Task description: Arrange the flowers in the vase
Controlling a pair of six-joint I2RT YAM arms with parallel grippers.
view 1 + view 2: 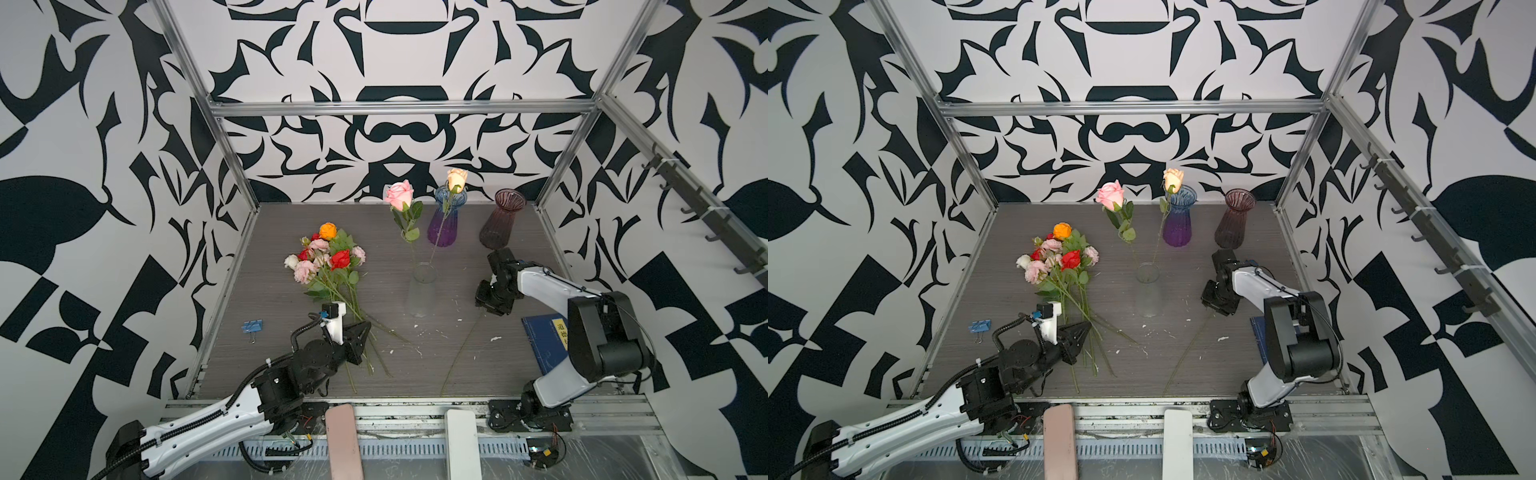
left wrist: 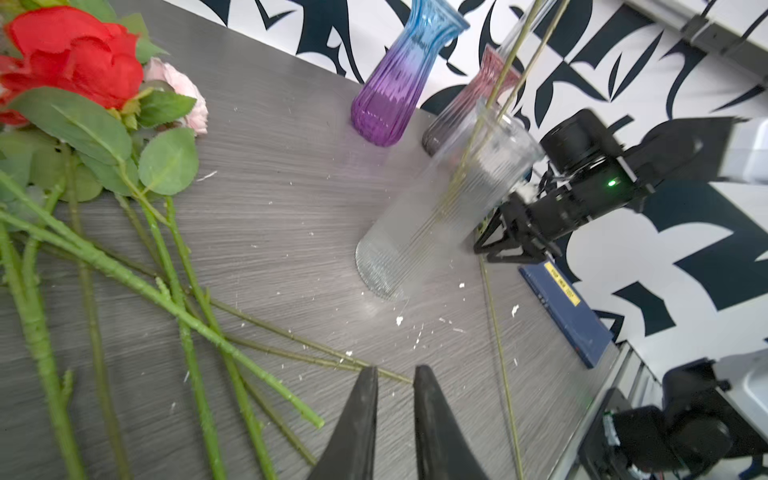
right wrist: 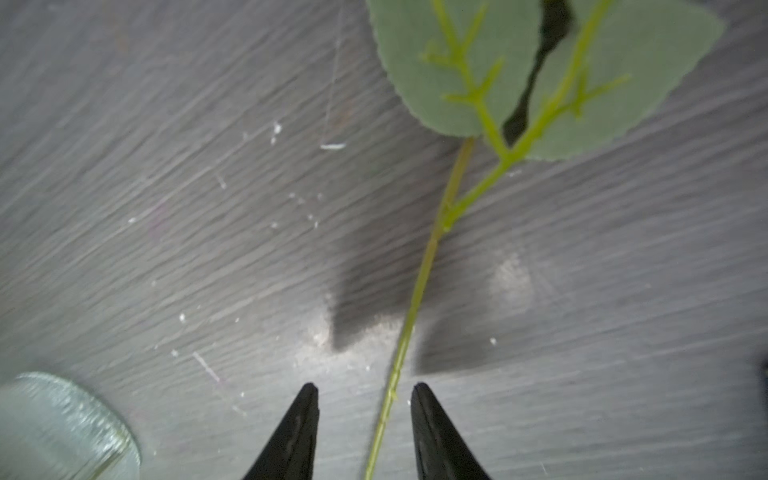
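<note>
Right wrist view: right gripper point(image 3: 365, 387) open astride thin green stem point(image 3: 419, 286); left gripper point(image 2: 395, 370) ajar, empty. Two roses point(image 1: 400, 195) in clear ribbed glass vase point(image 1: 422, 291); mixed bunch point(image 1: 328, 257) unplaced.

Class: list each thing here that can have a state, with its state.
clear vase: upright, holds two roses
pink rose: standing in clear vase
cream rose: standing in clear vase
blue-purple vase: upright, empty
maroon vase: upright, empty
flower bunch: lying on table
loose stem: lying on table
left gripper: slightly open, empty
right gripper: open, jaws either side of loose stem
</note>
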